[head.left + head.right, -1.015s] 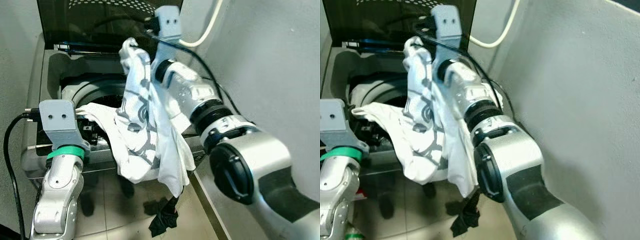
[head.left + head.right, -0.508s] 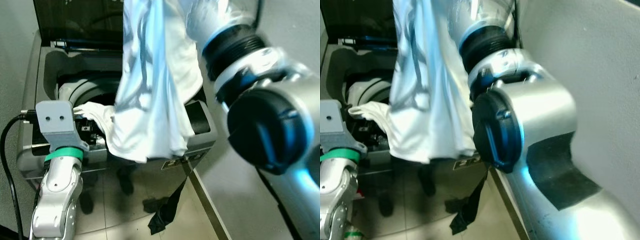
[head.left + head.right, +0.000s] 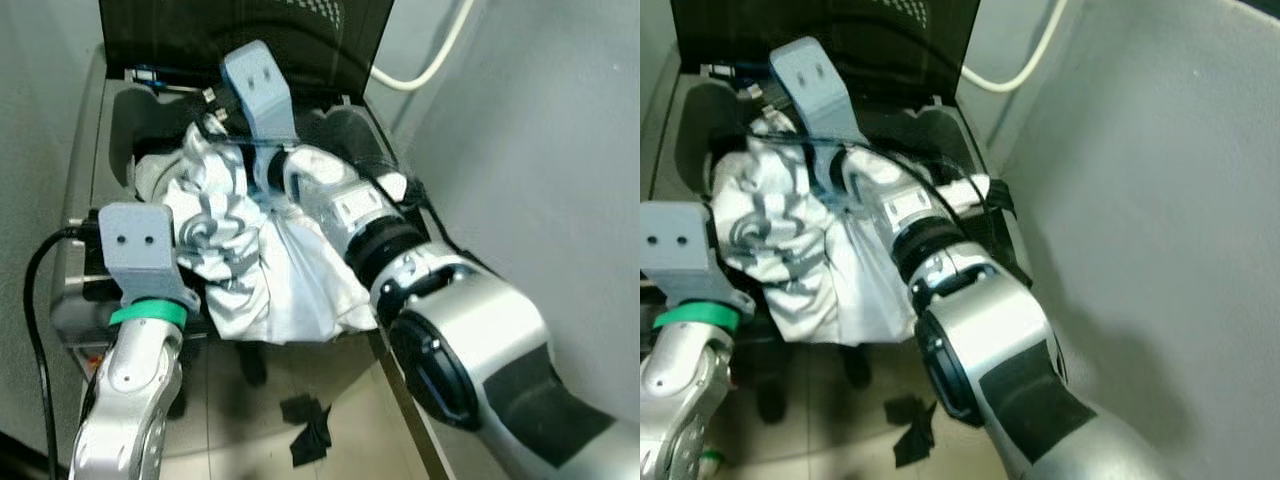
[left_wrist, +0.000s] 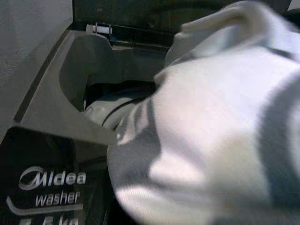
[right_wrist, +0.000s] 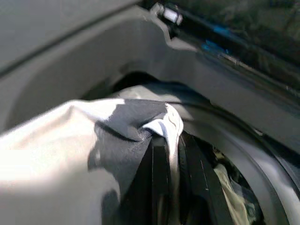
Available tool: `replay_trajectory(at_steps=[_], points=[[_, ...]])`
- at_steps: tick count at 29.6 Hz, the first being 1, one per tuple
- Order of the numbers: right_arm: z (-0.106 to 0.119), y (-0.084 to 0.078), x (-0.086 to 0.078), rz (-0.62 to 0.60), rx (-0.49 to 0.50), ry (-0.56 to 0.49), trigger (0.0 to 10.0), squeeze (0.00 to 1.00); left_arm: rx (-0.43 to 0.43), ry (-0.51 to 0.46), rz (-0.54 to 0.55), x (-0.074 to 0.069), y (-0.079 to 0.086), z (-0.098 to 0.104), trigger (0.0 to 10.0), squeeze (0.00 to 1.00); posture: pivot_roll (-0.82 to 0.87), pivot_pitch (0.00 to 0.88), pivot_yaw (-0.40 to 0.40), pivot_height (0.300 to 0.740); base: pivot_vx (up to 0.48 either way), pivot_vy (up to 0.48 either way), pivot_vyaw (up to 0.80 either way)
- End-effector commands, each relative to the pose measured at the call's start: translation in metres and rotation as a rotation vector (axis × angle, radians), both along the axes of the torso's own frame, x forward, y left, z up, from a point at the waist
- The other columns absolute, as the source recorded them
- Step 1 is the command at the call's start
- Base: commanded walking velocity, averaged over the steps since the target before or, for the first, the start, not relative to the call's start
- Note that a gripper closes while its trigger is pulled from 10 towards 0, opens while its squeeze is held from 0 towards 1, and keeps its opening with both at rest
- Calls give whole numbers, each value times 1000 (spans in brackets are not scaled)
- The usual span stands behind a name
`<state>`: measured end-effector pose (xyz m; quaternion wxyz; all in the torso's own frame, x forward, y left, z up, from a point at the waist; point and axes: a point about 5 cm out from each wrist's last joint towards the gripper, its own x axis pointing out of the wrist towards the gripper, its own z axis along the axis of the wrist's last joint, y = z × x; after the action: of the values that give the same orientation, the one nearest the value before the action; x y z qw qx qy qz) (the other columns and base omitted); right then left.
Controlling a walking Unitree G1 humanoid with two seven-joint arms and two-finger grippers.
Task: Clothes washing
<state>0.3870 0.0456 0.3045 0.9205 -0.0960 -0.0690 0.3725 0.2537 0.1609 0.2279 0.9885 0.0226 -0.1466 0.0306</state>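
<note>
A white garment with grey print [image 3: 235,250] lies bunched over the open top of the grey washer [image 3: 115,120] and hangs over its front edge. My right gripper [image 5: 168,154] is shut on a fold of this garment above the drum opening, near the washer's back. Its arm [image 3: 350,210] reaches across the machine. My left arm [image 3: 140,250] stands at the washer's front edge with the garment pressed against its camera [image 4: 211,117]. Its fingers are hidden under the cloth. More clothes [image 5: 227,185] lie inside the drum.
The dark lid [image 3: 200,30] stands open at the back. A grey wall [image 3: 540,150] runs close on the right, with a white hose [image 3: 430,70] along it. A dark cloth [image 3: 310,430] lies on the tiled floor in front. A black cable [image 3: 35,300] loops at the left.
My right arm swung the garment up high, then brought it down onto the washer's opening, where it now lies bunched. The head camera has tilted too.
</note>
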Motion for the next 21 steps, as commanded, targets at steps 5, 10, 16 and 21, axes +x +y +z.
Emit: replay_trajectory(at_steps=[5, 10, 16, 21], points=[[-30, -6, 4, -108, -97, 45, 10000, 0, 3, 136, 6, -7, 1, -21, 10000, 0, 198, 201, -226, 740, 0, 0, 0], [-26, -22, 12, -234, -29, 40, 10000, 0, 9, 140, -5, -8, 0, -20, 10000, 0, 202, 208, -225, 740, 0, 0, 0], [13, -89, 33, -594, 192, -37, 10000, 0, 27, 148, -28, -9, 0, -17, 10000, 0, 206, 207, -204, 740, 0, 0, 0], [31, -108, 36, -676, 226, -87, 10000, 0, 31, 148, -35, -9, -1, -16, 10000, 0, 206, 207, -204, 740, 0, 0, 0]])
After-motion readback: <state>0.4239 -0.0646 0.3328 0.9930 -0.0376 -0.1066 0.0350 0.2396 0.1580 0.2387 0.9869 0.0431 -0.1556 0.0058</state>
